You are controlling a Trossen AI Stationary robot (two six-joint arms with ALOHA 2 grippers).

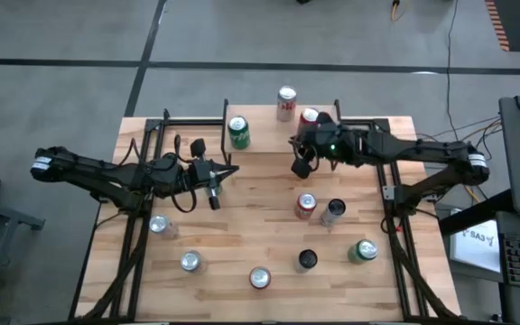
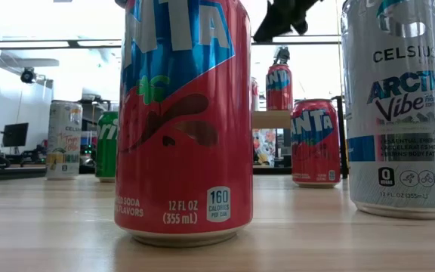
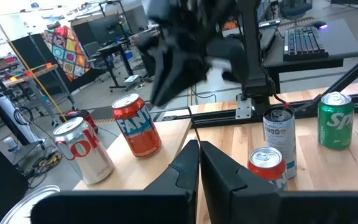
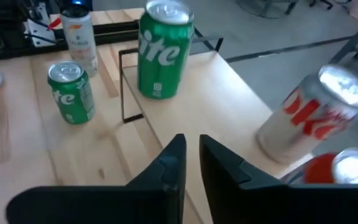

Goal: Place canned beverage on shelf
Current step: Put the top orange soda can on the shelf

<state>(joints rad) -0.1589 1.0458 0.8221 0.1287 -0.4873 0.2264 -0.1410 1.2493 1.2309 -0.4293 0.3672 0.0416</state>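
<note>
Although my right fingers are nearly pressed together, they pinch nothing — they hover above the light wood shelf with thin black legs, over its bare middle. On that board stand a green Sprite can, a silver-and-red Diet Coke can and a red can with a silver lid, upright, the Sprite well apart from the other two, which I judge leaves room for another between them. More cans wait on the butcher-block surface, among them a red Fanta can near my right arm, so I judge a fresh pick comes next. My left fingers are pressed together, empty, held high over the surface's left half.
</note>
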